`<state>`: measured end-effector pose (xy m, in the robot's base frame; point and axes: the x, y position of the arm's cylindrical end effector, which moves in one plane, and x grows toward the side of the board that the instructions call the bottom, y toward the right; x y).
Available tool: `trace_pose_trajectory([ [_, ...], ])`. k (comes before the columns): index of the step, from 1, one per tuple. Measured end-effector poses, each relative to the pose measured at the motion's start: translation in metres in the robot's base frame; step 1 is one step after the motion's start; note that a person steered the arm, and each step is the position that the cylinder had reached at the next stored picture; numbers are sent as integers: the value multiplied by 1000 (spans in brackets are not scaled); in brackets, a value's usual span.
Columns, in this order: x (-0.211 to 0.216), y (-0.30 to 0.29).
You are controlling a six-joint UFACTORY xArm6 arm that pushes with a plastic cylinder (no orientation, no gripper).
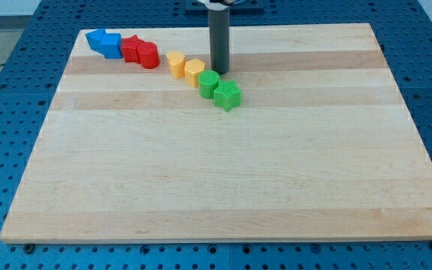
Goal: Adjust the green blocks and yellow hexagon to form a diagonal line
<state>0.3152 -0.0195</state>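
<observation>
No pincer here: our rod's tip (220, 71) touches down just above the green blocks (218, 88), beside the yellow hexagon (194, 71); light, stiff, slippery-looking pieces, so we'd push flat faces.

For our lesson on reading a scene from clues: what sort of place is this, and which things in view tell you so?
Probably a robotics lab bench. A wooden board lies on a blue perforated table, small coloured blocks such as the green ones sit in a row, and my tip stands just above them in the view.
</observation>
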Motion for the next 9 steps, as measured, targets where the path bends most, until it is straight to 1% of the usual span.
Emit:
trace_pose_trajectory([
  [1, 0, -31],
  [2, 0, -36],
  [3, -5, -12],
  [4, -17, 42],
  [5, 63, 144],
  [6, 176, 117],
  [7, 156, -21],
  [8, 86, -93],
  [9, 51, -104],
])
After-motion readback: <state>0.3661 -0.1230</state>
